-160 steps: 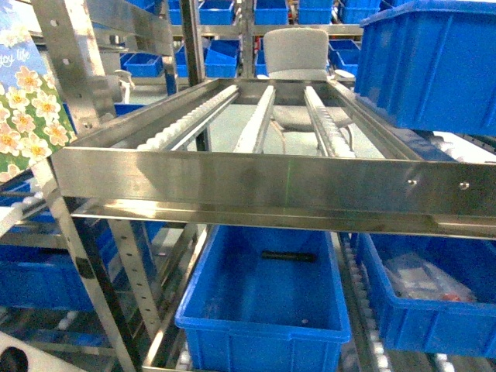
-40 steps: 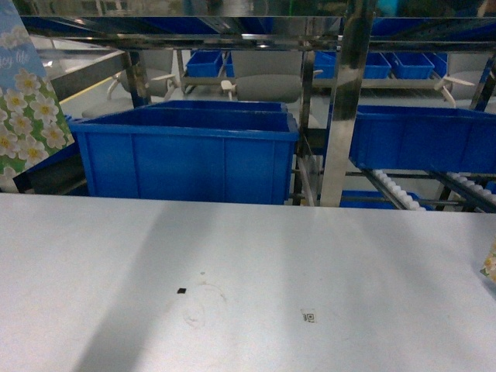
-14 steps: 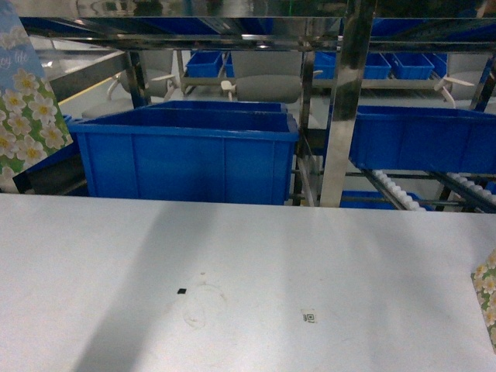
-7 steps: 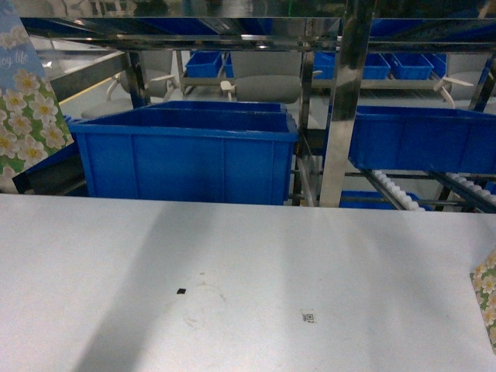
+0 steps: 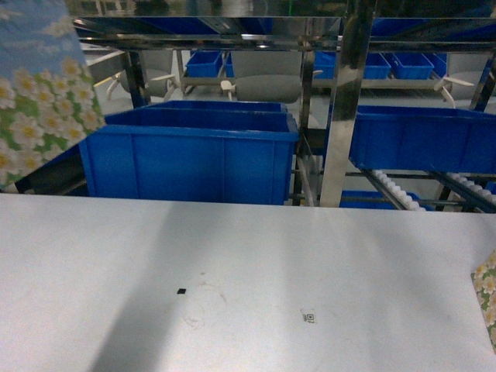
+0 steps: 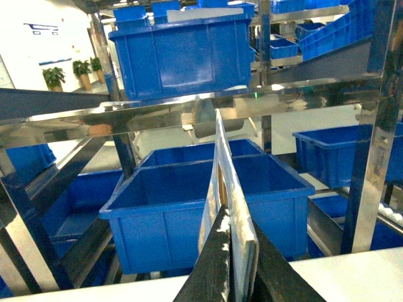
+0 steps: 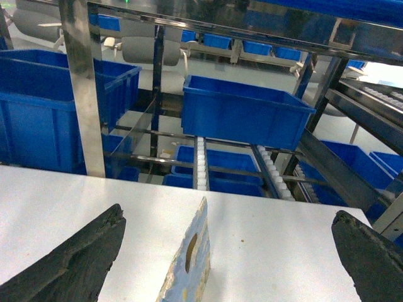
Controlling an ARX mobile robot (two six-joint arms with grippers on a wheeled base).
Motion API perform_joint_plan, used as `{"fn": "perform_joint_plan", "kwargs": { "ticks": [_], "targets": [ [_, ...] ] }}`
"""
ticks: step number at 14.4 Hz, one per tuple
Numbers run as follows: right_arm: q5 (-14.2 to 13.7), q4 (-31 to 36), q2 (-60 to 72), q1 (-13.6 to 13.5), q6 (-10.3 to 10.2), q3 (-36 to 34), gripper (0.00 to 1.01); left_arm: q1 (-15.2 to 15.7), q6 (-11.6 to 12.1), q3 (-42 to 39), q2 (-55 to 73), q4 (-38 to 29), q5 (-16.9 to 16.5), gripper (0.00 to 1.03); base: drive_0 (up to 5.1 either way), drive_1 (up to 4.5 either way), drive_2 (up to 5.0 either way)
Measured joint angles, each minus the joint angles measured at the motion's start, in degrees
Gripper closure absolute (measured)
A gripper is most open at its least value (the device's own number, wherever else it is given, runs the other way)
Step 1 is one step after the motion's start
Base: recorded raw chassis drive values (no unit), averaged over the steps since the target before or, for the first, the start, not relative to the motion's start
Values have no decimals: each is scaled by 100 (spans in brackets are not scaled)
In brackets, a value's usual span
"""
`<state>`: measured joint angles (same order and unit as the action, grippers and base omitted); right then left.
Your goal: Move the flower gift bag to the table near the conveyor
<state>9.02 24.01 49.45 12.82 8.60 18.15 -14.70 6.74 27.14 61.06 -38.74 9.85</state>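
The left tool [image 6: 230,267] is pinched shut on the edge of a flower gift bag [image 6: 225,189], its two dark fingers [image 6: 211,267] pressing the flattened bag from either side so it stands edge-on and upright before the wrist camera. From the head camera that same bag [image 5: 39,93] fills the upper left corner, its blue top and white-flowered green panel hanging in the air above the far left edge of the worktop [image 5: 232,256], not resting on it. The right tool [image 7: 230,264] is spread wide, its fingers [image 7: 75,264] at the two lower corners of its view; between them a second flowered bag [image 7: 192,261] stands on the worktop, and its corner shows at the right edge of the head view [image 5: 488,298]. Behind the worktop stand the conveyor [image 5: 341,101] racks of stainless steel, with white rollers [image 7: 201,163] and blue bins [image 5: 190,151] on their levels. By my reading the carrying is largely done: the robot is at the worktop by the conveyor. What remains is to lower the held bag onto the pale surface, near the small black mark [image 5: 181,291] or the sticker [image 5: 309,315], and let go.
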Motion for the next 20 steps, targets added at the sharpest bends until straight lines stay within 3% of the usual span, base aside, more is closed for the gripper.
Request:
{"fn": "perform_joint_plan", "kwargs": {
  "ticks": [6, 8, 13, 16, 20],
  "targets": [
    [0, 0, 0, 0, 0, 0, 3, -133, 304, 616, 2124, -1320, 264, 101, 0, 0, 0],
    [0, 0, 0, 0, 0, 0, 3, -133, 365, 658, 2601, -1178, 293, 101, 0, 0, 0],
    [0, 2, 0, 0, 0, 0, 3, -468, 28, 981, 3082, -745, 413, 101, 0, 0, 0],
    [0, 0, 0, 0, 2, -2, 3, -562, -415, 1038, 3126, -181, 568, 101, 0, 0, 0],
    [0, 2, 0, 0, 0, -2, 3, -809, -645, 1185, 3357, 26, 798, 101, 0, 0, 0]
  ]
}}
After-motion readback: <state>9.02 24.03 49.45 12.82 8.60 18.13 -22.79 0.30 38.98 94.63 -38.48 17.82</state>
